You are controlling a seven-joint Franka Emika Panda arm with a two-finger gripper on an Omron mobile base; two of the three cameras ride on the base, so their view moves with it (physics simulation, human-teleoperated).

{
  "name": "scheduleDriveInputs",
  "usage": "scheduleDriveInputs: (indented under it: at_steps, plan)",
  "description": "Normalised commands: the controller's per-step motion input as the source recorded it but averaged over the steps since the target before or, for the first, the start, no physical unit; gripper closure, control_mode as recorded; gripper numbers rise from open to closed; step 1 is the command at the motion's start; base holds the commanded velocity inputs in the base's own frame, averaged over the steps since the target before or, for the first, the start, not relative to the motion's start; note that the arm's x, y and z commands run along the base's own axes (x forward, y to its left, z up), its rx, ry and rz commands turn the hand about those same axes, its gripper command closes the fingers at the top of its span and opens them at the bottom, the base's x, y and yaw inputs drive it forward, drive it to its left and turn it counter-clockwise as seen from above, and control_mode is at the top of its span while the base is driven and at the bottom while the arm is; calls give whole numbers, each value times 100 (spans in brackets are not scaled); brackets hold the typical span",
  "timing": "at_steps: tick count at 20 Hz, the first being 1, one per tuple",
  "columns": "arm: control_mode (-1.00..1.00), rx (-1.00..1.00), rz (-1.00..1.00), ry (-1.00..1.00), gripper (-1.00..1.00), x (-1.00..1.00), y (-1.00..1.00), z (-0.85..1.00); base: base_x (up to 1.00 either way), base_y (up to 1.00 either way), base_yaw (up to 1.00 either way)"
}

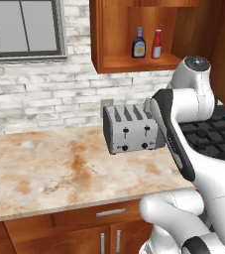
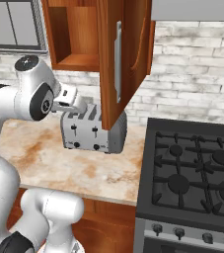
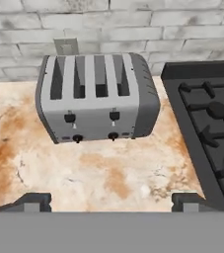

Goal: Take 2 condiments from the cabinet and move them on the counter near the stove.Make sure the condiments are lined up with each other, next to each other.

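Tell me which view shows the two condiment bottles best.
The left base view: the dark bottle and red bottle stand side by side on the open cabinet shelf. In the right base view the cabinet door hides that part of the shelf; the hand view looks at the toaster.

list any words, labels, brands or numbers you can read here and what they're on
No text can be read.
Dark bottle in the cabinet: it has a yellow label, too small and blurred to read.
Red bottle beside it: no lettering visible.
Toaster: levers and knobs on its front, no brand or numbers visible.
Stove: front knobs carry no readable markings.
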Motion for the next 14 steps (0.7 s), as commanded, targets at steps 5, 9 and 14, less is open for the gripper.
scheduleDriveInputs:
  at_steps: [5, 9, 14]
  plan:
    - [-100, 0, -16, -58, -100, 22, -8, 74, 0, 0, 0]
    - [-100, 4, -7, -34, -100, 49, -15, 80, 0, 0, 0]
    - [-100, 5, 0, -13, -100, 56, -30, 66, 0, 0, 0]
